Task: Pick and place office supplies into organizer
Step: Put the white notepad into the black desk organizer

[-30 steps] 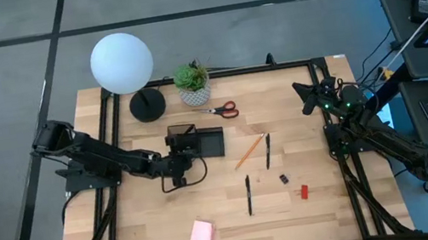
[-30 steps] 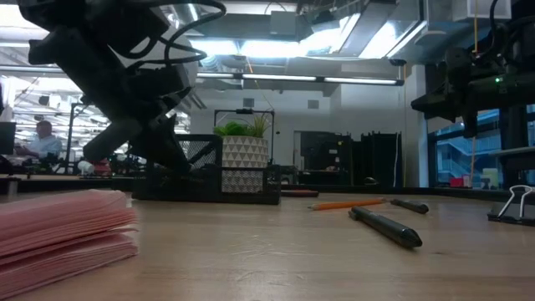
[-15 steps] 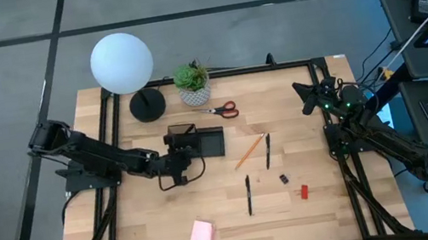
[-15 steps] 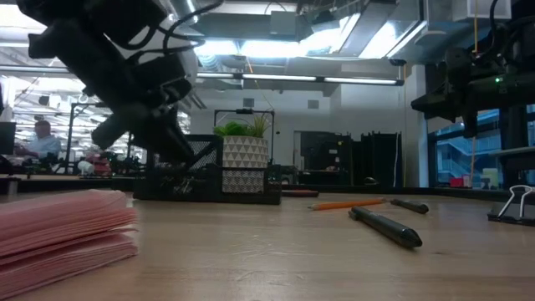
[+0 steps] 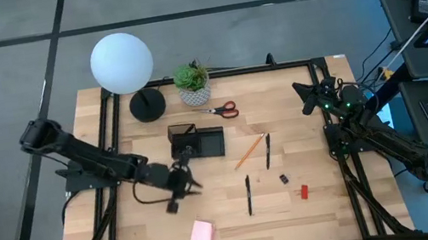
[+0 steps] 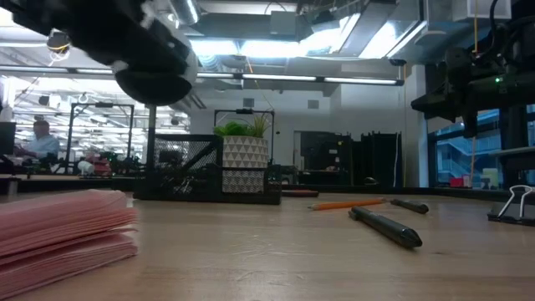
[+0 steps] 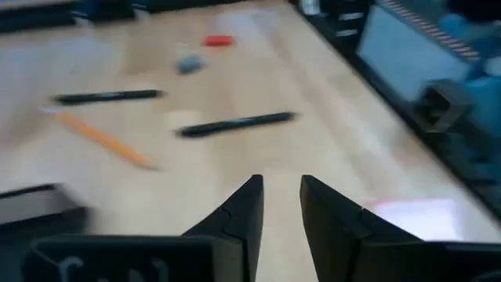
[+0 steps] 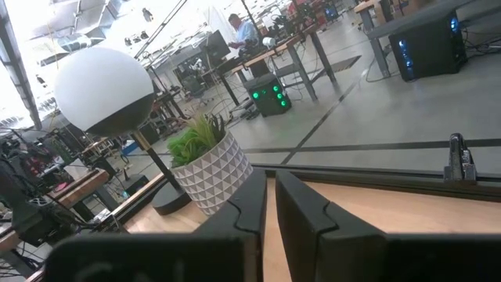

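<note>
Since a second ago the left gripper (image 5: 183,183) has been drawn back from the organizer (image 5: 198,141) toward the table's middle; its fingers are seen a narrow gap apart, with nothing held. The right gripper (image 8: 268,205) is parked at the table's right edge, its fingers almost touching and empty.

Two pens (image 5: 248,195) can be counted, one pencil (image 5: 245,152), one pair of scissors (image 5: 225,109), one clip (image 5: 284,178), one red block (image 5: 303,192) and one pink pad (image 5: 202,233), all loose on the wooden table (image 5: 332,213). A plant (image 5: 192,82) and a globe lamp (image 5: 122,64) are set at the far edge. Ceiling lights and a person at a desk are seen in the room behind.
</note>
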Motion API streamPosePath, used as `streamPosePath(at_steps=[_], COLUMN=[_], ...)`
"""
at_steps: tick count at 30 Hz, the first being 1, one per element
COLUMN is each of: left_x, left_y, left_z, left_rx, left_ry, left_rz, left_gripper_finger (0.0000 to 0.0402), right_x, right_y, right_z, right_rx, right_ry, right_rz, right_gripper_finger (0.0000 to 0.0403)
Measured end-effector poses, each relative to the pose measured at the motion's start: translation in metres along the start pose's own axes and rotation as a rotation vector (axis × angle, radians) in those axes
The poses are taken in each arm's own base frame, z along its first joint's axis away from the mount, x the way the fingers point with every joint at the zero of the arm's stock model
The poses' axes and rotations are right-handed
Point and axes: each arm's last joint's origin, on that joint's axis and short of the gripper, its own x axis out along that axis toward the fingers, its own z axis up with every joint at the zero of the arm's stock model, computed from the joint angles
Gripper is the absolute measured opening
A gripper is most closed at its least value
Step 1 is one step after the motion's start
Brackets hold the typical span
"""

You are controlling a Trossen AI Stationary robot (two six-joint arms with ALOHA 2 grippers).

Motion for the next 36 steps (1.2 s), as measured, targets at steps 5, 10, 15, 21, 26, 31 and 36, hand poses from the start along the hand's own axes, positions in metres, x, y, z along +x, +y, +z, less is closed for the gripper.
streamPosePath(at_steps=[5, 10, 15, 21, 26, 31, 36], left_x=[0.010, 0.024, 0.041, 0.058, 0.066, 0.079, 0.090], left_y=[-0.025, -0.045, -0.055, -0.059, -0.064, -0.068, -0.071], left_z=[-0.012, -0.021, -0.035, -0.055, -0.058, -0.053, -0.055], left_rx=[-0.021, -0.012, -0.042, -0.065, -0.104, -0.105, -0.137], left_ry=[0.043, 0.027, 0.025, 0.081, 0.115, 0.155, 0.322], left_rz=[-0.077, -0.133, -0.159, -0.210, -0.308, -0.313, -0.279], left_gripper_finger=[0.0040, 0.0005, 0.0003, 0.0003, 0.0003, 0.0003, 0.0003], right_x=[0.000, 0.000, 0.000, 0.000, 0.000, 0.000, 0.000], right_y=[0.000, 0.000, 0.000, 0.000, 0.000, 0.000, 0.000], right_z=[0.000, 0.000, 0.000, 0.000, 0.000, 0.000, 0.000], right_rx=[0.000, 0.000, 0.000, 0.000, 0.000, -0.024, -0.026], right_ry=[0.000, 0.000, 0.000, 0.000, 0.000, 0.000, 0.000], right_rz=[0.000, 0.000, 0.000, 0.000, 0.000, 0.000, 0.000], right_gripper_finger=[0.0035, 0.0035, 0.0035, 0.0035, 0.0035, 0.0035, 0.0035])
